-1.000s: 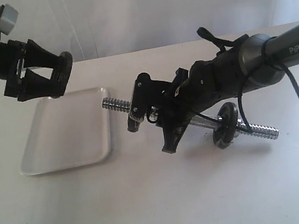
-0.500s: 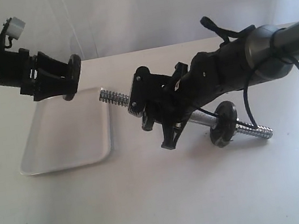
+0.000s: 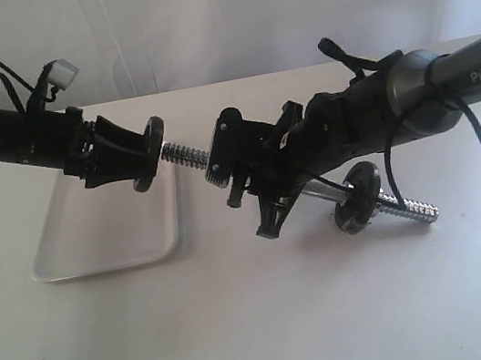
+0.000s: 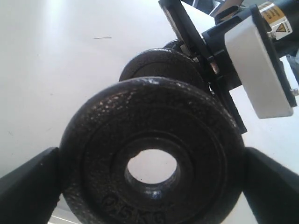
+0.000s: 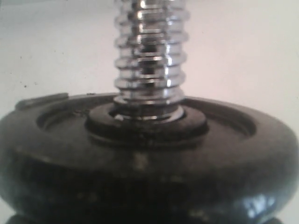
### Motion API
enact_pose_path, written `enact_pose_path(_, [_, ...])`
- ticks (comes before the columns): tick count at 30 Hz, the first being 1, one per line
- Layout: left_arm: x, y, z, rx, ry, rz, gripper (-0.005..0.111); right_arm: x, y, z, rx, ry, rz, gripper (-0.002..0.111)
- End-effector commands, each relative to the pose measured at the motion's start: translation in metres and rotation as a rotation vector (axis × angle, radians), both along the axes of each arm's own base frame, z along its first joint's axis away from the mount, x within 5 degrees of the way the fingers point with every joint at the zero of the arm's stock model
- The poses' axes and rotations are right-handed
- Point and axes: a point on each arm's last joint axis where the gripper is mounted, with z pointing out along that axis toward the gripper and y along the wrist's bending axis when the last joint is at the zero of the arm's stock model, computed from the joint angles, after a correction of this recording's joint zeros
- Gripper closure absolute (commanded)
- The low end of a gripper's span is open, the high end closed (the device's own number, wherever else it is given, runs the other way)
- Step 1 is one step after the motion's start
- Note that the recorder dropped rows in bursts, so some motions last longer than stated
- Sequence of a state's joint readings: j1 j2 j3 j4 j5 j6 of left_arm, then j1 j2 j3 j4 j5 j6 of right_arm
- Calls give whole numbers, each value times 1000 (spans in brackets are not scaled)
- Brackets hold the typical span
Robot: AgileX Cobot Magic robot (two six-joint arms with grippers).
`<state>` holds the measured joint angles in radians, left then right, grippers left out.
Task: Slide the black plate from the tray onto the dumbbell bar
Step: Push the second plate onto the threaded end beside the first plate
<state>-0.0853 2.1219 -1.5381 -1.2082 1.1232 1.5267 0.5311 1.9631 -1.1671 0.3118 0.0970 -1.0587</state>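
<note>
Left gripper (image 3: 140,156) clamps the black plate (image 4: 88,154) by its rim, over the tray's (image 3: 95,246) corner, at the dumbbell bar's (image 3: 185,156) threaded tip. Right gripper (image 3: 245,179), apparently closed on the handle just behind a mounted plate (image 5: 149,158), carries the bar. White table (image 3: 247,327), pale backdrop.

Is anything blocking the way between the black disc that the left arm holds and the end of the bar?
Nothing visible does. The black plate, gripped in the left tool, sits right at the bare threaded tip of the dumbbell bar.
</note>
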Motion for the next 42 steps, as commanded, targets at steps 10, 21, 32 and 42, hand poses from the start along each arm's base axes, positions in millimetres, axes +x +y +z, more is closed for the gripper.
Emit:
enact_pose_path(10, [-10,-19,15,-189,-12,-55,107,18,1,38,118,-256,-72,108])
enact_pose_path(21, [1,-9,1,-209,-34,-23,107,17,1,37,114,-244,-69,108])
enact_pose_path(32, [2,-4,2,-214,-26,-6,107,18,1,38,117,-254,-72,108])
enact_pose_path(42, [5,-10,-14,-237,9,1,107,18,1,38,118,-254,-72,108])
